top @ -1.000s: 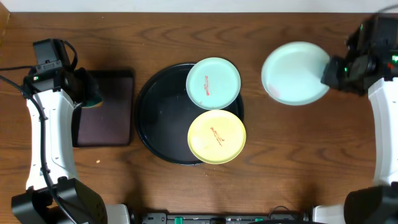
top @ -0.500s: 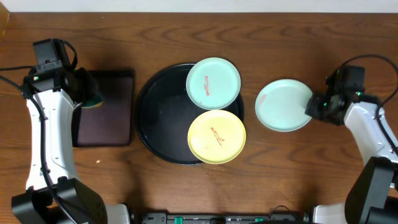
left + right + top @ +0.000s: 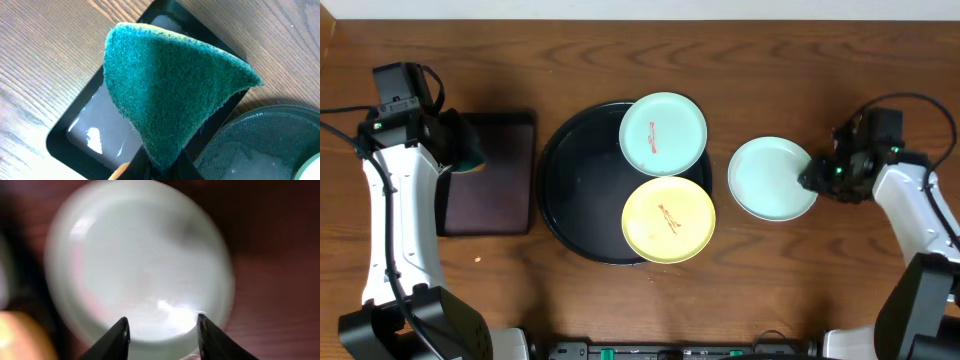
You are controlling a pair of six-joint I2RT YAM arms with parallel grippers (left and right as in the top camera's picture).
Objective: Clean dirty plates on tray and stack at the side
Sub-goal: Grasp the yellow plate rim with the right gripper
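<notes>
Now right pincer (image 3: 810, 179) spread at 3 o'clock rim of pale mint round plastic plate (image 3: 765, 178) on tabletop (image 3: 770, 285). Red-smeared mint plate (image 3: 663, 133) and yellow plate (image 3: 668, 219) lie at its 9 o'clock, farther from this arm.

The desk (image 3: 800, 290) is dark-brown wood with the grain running side to side. A large round black tray (image 3: 575, 185) sits on it near the middle. Just left of that tray, close but apart from it, lies a smaller rectangular black tray (image 3: 495, 190). To the round tray's right, just beside its rim, a pale mint plate (image 3: 768, 178) lies on bare wood. Left of and below the round tray is a small pale speck (image 3: 477, 259)
</notes>
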